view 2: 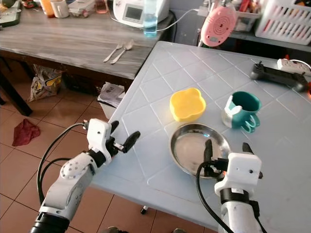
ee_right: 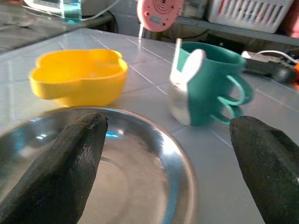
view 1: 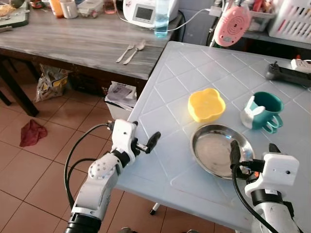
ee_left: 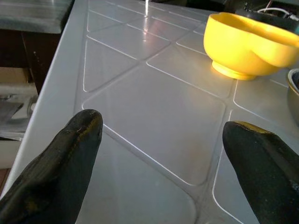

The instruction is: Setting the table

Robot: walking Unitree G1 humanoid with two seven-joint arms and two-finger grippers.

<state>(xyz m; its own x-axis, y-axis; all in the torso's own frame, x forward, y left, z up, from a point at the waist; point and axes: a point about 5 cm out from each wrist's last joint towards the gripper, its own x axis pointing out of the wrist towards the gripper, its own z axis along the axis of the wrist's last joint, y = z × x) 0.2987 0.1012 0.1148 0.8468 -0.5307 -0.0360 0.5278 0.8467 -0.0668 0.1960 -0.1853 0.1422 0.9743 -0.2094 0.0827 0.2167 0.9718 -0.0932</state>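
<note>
Now | left hand apart, table edge | right hand apart, over plate rim

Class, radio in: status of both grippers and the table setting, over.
Left gripper open, empty, at table edge. Right gripper open over steel plate. Yellow bowl, green cup set; fork, spoon on wooden table.

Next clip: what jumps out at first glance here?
On the pale blue table, a bright yellow bowl sits just beyond a steel plate, with a teal mug to their right. The right gripper hovers open over the plate's near edge; the left gripper is open at the table's left edge.
</note>
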